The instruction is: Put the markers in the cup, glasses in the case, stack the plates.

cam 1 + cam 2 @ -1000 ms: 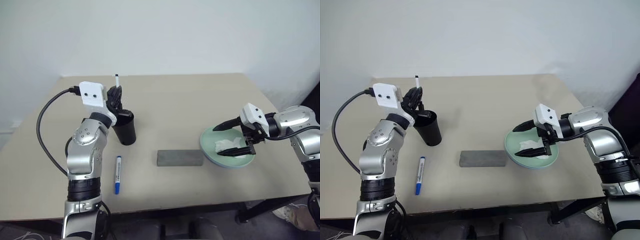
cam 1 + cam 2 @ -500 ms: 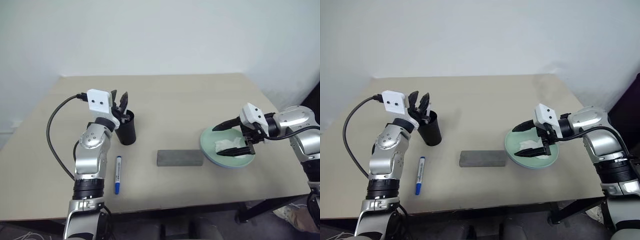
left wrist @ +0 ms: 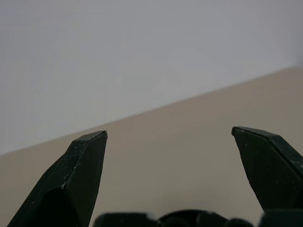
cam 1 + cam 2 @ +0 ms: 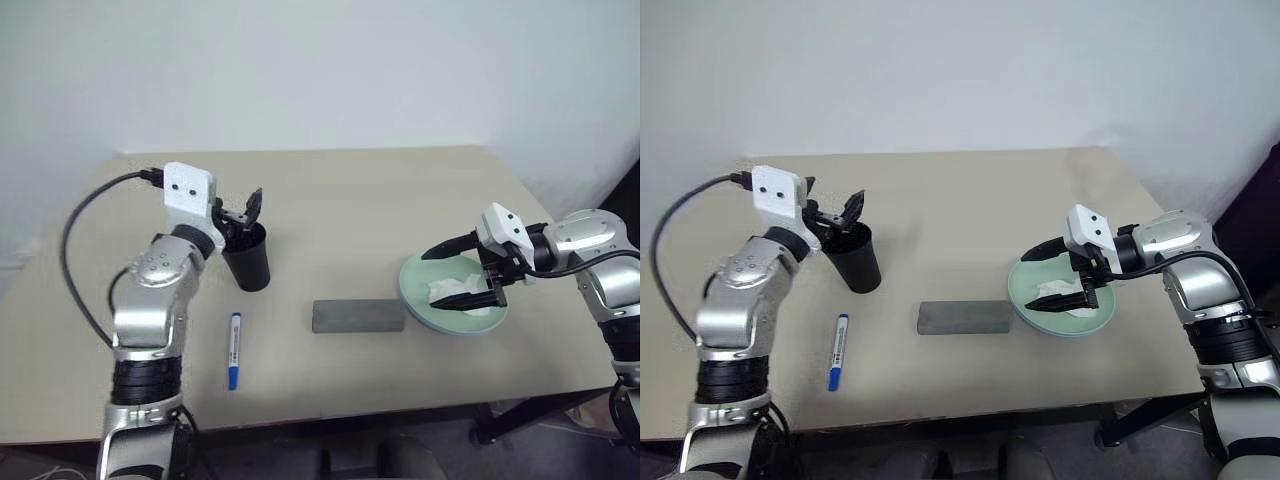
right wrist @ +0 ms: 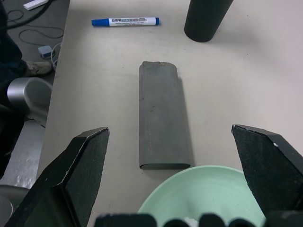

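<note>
Silver arms (image 4: 150, 300), white wrist cameras (black cables).

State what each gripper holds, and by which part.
Nothing. The left gripper is open above the cup; the right gripper is open over the green plate.

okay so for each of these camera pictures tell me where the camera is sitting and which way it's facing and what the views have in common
Left eye view: on the head, looking forward and down at the table; both arms show, the left gripper open over the cup.
Right eye view: the same scene, from the other eye.
Left wrist view: on the left wrist, facing level across the tabletop toward the wall, between its own fingers.
Right wrist view: on the right wrist, open right gripper over the green plate, facing the case, blue marker and cup, as in the head views.
</note>
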Controlling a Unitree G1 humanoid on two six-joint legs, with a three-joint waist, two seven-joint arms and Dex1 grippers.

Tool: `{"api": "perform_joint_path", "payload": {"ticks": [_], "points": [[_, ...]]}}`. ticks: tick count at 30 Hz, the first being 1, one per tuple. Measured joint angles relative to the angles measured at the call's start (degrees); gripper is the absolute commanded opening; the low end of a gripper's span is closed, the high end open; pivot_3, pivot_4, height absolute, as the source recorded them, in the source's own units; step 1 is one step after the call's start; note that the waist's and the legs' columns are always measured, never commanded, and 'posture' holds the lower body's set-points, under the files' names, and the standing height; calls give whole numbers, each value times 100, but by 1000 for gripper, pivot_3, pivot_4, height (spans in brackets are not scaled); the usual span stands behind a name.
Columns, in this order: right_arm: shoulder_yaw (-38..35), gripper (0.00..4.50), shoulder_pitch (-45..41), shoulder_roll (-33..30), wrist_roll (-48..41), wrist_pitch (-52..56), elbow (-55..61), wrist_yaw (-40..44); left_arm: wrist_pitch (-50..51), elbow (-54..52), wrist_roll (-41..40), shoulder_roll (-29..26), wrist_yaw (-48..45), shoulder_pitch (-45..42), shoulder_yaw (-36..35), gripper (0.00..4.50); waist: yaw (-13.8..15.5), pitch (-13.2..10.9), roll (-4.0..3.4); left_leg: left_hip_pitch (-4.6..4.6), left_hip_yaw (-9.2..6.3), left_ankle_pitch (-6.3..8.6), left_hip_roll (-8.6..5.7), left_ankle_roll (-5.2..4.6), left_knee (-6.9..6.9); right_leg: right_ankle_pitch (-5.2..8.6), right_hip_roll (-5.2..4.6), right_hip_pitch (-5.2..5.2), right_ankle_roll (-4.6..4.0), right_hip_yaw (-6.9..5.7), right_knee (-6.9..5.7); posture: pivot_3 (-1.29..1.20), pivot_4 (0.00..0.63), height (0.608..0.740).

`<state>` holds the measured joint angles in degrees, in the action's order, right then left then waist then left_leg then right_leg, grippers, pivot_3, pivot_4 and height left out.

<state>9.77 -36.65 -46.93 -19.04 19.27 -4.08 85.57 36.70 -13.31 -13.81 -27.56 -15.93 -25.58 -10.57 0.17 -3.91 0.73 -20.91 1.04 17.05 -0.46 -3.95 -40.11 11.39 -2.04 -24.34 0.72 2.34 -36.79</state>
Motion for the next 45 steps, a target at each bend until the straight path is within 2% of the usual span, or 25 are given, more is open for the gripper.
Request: {"api": "perform_joint_path", "payload": {"ticks": [2, 6, 9, 14, 17, 22, 29, 39, 42, 45], "points": [[0, 4500, 0, 3, 0, 6, 2, -11, 1538, -507, -408, -419, -98, -59, -95, 4482, -11, 0, 1, 0, 0, 0, 1, 0, 0, 1, 3, 0, 1, -1, -1, 0, 0, 738], [1, 4500, -4, 27, 1, 9, 2, -18, 4296, -1003, -1193, -908, -332, -616, -557, 4482, -23, -1, 4, 1, -5, -1, 0, 0, -1, 18, 7, 2, 29, -7, -1, 0, 0, 738], [1, 4500, -12, 43, 3, 8, -8, -17, 5374, -1200, -1669, -1343, -404, -710, -609, 4482, -37, -1, 1, 6, -3, -1, 0, 2, 4, 19, 7, 2, 31, -2, -1, 0, 0, 738], [7, 4500, -39, 57, 3, 8, -10, -1, 5536, -1207, -2647, -1761, -146, -332, -536, 4482, -36, -2, 2, 7, -9, -4, 4, 22, 11, 2, -2, -3, 1, -2, -2, 0, 0, 738], [9, 4500, -44, 60, 3, 9, -20, 19, 5536, -1190, -3239, -1986, 325, 102, -393, 4482, -35, -1, -1, 14, -6, 6, 4, 40, 18, 2, -5, -1, 0, 2, -2, 0, 0, 738], [19, 4500, -78, 68, 4, 7, -26, 37, 5537, -986, -3699, -1457, 1461, 688, -209, 4482, 1, -1, 2, 11, -9, 4, 2, 44, 17, 1, -11, 0, -3, -3, -1, 0, 0, 738], [21, 4500, -83, 67, 5, 6, -30, 44, 5536, -737, -3938, -794, 2686, 892, -118, 4482, 4, 3, 0, 12, -10, 3, 0, 47, 18, -3, -11, 1, -9, -3, -2, 0, 0, 738], [21, 4500, -83, 66, 5, 2, -35, 59, 5535, -586, -4140, -574, 3497, 741, 49, 4482, -2, 5, -3, 21, -6, -29, -1, 62, 18, -4, 10, 10, -12, -1, -2, 0, 0, 738], [21, 4500, -83, 66, 5, -3, -38, 58, 5532, -565, -4152, -567, 3595, 710, 137, 3904, -1, 5, -3, 24, -5, -45, -1, 42, 18, -4, 10, 15, -12, -2, -2, 0, 0, 738], [21, 4500, -83, 67, 5, -12, -47, 57, 5523, -523, -4173, -558, 3642, 642, 246, 2888, 1, 5, -3, 25, -5, -47, -3, 45, 18, -4, 9, 17, -11, -2, -2, 0, 0, 738]]}}
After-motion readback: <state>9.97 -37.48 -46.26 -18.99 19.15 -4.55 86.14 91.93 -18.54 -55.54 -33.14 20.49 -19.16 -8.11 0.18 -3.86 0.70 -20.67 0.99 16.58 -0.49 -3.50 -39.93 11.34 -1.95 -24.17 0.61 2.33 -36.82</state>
